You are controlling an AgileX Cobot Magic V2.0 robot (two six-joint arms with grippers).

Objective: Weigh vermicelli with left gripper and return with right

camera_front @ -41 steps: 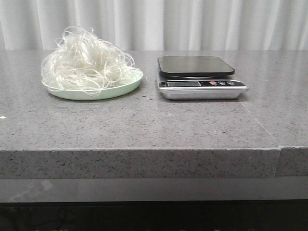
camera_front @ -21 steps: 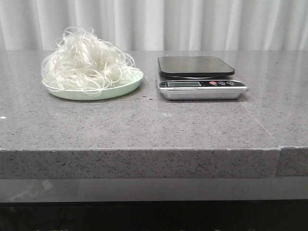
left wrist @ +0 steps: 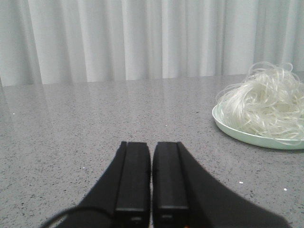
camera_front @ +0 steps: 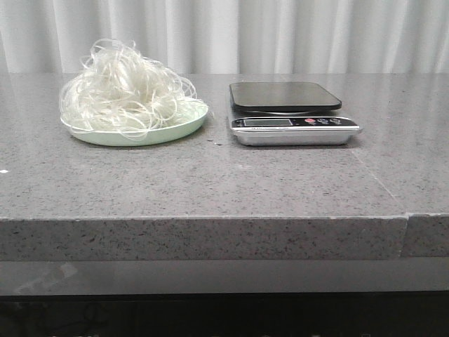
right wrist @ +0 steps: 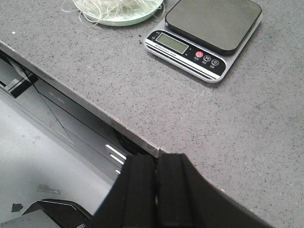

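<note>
The vermicelli [camera_front: 125,90] is a fluffy white mound on a pale green plate [camera_front: 165,131] at the back left of the grey stone table. It also shows in the left wrist view [left wrist: 263,102], off to one side of my left gripper [left wrist: 151,145], which is shut and empty, low over bare table. A silver kitchen scale [camera_front: 291,119] with a black platform [camera_front: 284,96] stands right of the plate, nothing on it. My right gripper [right wrist: 156,159] is shut and empty, above the table's front edge, well short of the scale [right wrist: 206,35]. Neither gripper shows in the front view.
A white curtain [camera_front: 231,35] hangs behind the table. The table's front edge [right wrist: 95,114] drops to a dark frame and the floor below. A seam [camera_front: 407,225] runs through the tabletop at the right.
</note>
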